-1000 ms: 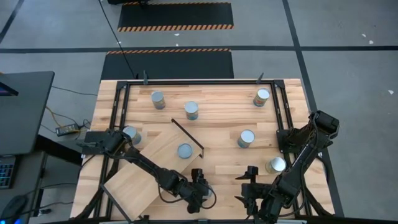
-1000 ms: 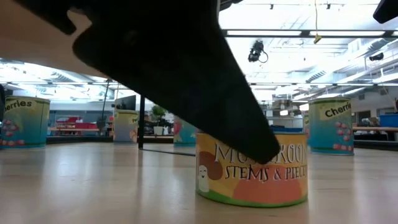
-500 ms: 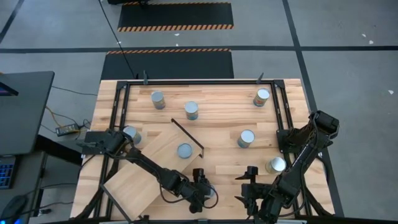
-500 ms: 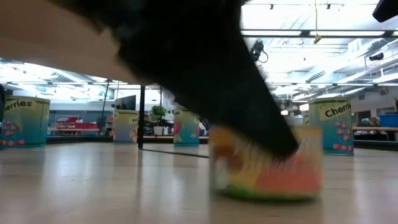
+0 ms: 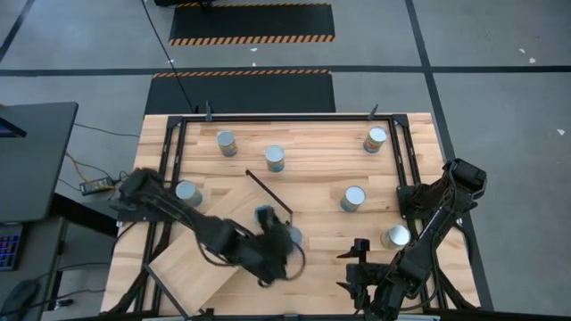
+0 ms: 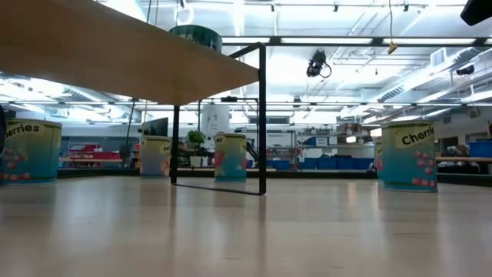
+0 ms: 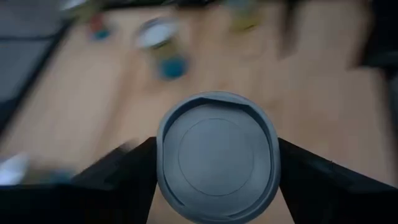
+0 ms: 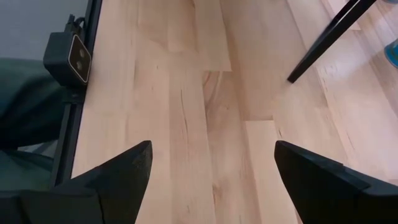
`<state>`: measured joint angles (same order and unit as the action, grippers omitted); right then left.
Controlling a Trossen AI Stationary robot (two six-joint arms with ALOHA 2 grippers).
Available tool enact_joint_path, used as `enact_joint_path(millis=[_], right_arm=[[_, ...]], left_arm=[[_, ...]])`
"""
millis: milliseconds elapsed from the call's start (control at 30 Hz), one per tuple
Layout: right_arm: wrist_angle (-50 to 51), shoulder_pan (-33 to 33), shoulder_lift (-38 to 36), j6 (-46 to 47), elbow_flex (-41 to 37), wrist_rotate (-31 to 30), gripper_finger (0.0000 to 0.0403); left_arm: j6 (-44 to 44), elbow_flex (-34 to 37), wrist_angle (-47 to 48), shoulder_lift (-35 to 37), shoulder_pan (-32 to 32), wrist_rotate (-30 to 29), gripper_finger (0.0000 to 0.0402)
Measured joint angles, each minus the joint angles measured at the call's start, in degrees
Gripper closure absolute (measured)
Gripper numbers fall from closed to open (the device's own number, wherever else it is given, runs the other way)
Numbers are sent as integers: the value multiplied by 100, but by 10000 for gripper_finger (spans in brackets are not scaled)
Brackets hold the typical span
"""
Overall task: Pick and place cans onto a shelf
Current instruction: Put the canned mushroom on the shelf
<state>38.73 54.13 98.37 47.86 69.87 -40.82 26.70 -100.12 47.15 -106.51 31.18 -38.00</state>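
Note:
My left gripper is shut on a can with a silver top, held in the air by the near right corner of the shelf. The shelf is a light board in a black frame, standing on thin black legs. One can stands on the shelf. Several more cans stand on the table, among them ones at the far left and at the right. My right gripper is open and empty at the table's near edge. My left gripper pinches the can between its two fingers, one finger on each side of the can's round wall just below the rim. The fingers come in at a slant, about halfway between straight down and level. The can stands upright in the hold, top up, lifted clear of the table.
Another can stands close to my right arm, and one by the shelf's far left. A black frame runs round the tabletop. Bare wood lies below my right gripper.
My left gripper has risen from the table near its near edge and gone toward the far edge and the shelf, taking the mushroom can with it. The can has been lifted clear of the table and has left the low view.

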Motion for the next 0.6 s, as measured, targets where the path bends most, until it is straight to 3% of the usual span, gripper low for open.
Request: enact_joint_path(millis=[167,300,600], right_arm=[[-17,13,0,18,0,2,57],[-26,17,0,39,0,2,57],[-48,17,0,11,0,0,57]], left_arm=[[1351,108,1741,782,-13,-892,116],[2539,436,2954,1056,-17,-1087,116],[3914,1822,3075,1636,-170,-1062,116]])
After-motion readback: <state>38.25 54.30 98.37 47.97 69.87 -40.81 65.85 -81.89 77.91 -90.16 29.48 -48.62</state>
